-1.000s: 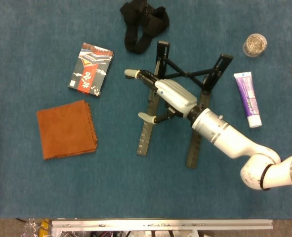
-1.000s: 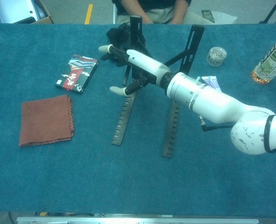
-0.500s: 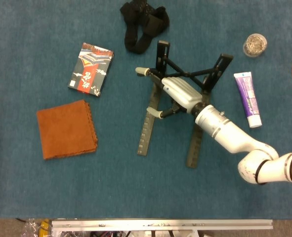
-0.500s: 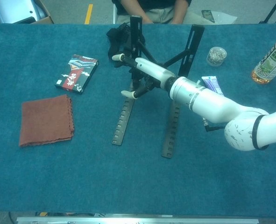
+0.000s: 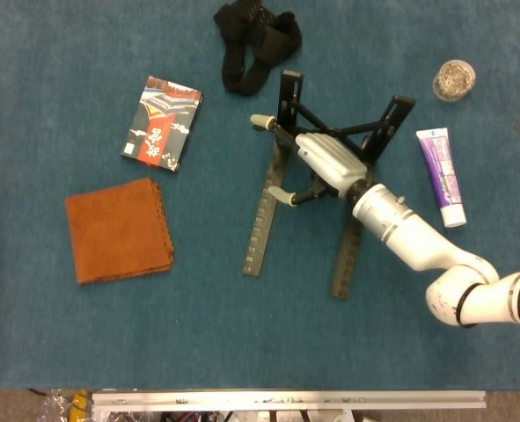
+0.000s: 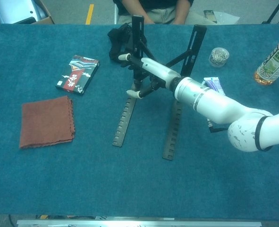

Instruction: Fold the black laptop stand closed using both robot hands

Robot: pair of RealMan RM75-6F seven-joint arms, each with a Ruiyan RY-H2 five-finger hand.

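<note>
Head view looks straight down on the black laptop stand (image 5: 325, 176), which lies spread open near the middle of the blue cloth-covered table (image 5: 242, 334), its two notched rails running toward the near edge and its crossed braces joining two upright end pieces at the far side. The right hand (image 5: 325, 163) reaches in from the right and sits over the crossed braces between the rails, with one fingertip stretched toward the far end of the left rail and another pointing at that rail lower down; the fingers are spread apart, but I cannot tell whether any of them actually grips a bar. The left hand shows in neither view. To the left of the stand lie a small patterned box (image 5: 162, 122) and, nearer, a folded rust-brown cloth (image 5: 119, 229). A black strap (image 5: 255, 42) is bunched just beyond the stand. To the right are a purple and white tube (image 5: 442, 176), a round glass jar (image 5: 454, 80) and a bottle (image 6: 273, 60) at the edge. In the chest view a seated person (image 6: 153, 10) shows behind the table.
</note>
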